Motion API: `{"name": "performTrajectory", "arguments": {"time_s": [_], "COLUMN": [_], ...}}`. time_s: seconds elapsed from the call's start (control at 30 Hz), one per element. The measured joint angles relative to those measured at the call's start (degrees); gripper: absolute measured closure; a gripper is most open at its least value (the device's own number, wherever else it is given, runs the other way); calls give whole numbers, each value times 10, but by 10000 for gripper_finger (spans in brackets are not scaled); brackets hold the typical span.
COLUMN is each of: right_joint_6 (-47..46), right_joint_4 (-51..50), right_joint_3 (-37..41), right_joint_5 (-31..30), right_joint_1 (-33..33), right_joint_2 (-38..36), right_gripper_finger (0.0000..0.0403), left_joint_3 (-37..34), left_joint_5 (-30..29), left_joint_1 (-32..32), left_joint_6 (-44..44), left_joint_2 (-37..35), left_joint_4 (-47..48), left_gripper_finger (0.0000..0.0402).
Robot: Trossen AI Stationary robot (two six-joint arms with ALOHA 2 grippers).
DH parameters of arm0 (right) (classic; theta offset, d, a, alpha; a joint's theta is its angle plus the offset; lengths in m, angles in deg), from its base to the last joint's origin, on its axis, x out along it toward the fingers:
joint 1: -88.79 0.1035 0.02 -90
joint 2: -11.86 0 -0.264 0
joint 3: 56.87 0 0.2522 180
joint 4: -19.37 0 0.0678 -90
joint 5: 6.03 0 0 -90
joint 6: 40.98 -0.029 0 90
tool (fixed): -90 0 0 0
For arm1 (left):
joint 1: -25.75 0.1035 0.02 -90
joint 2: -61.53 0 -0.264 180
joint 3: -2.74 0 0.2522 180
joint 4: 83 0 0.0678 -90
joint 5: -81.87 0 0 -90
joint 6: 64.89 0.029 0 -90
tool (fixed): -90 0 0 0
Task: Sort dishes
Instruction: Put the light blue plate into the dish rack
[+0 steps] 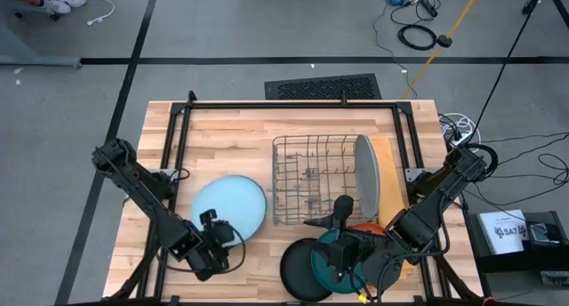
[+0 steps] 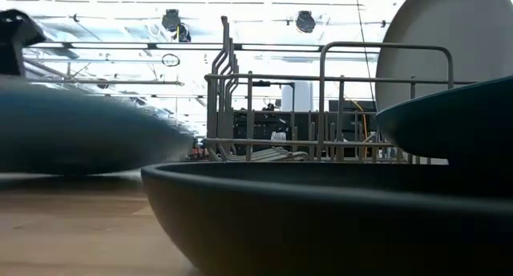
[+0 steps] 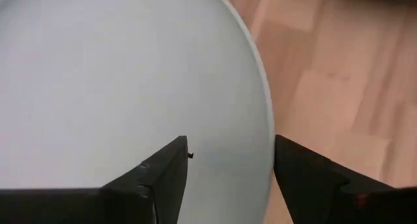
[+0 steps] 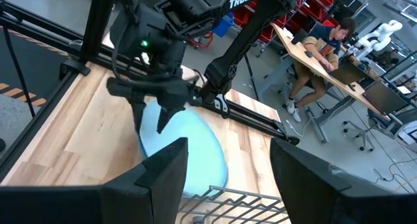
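Note:
A pale blue plate point(image 1: 229, 206) lies tilted on the wooden table, left of the wire rack point(image 1: 316, 180). My left gripper point(image 3: 228, 146) stands open at the plate's near rim, pointing steeply down. One finger is over the plate point(image 3: 117, 81), the other past the rim over bare wood. A grey plate point(image 1: 366, 174) stands on edge in the rack's right end. Near the front edge a dark teal plate point(image 1: 342, 257) rests partly on a black plate point(image 1: 300, 272), and an orange plate point(image 1: 370, 227) peeks out beside them. My right gripper point(image 4: 228, 146) hangs open and empty, high above these plates.
A black metal frame point(image 1: 284, 104) runs round the table's far and side edges. A tan mat point(image 1: 388, 159) lies under the rack's right side. Bare wood shows at the table's far left and near left. A person sits at a desk point(image 4: 319, 45) beyond the table.

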Motion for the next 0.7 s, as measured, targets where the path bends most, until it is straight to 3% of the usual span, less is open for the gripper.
{"name": "performTrajectory", "arguments": {"time_s": [0.33,0.7], "right_joint_6": [0,0], "right_joint_4": [0,-6], "right_joint_3": [0,0], "right_joint_5": [0,0], "right_joint_1": [0,0], "right_joint_2": [0,0], "right_gripper_finger": [193,193], "left_joint_3": [-8,-61], "left_joint_5": [4,130], "left_joint_1": [31,47], "left_joint_6": [7,61], "left_joint_2": [0,1], "left_joint_4": [29,57], "left_gripper_finger": [185,185]}}
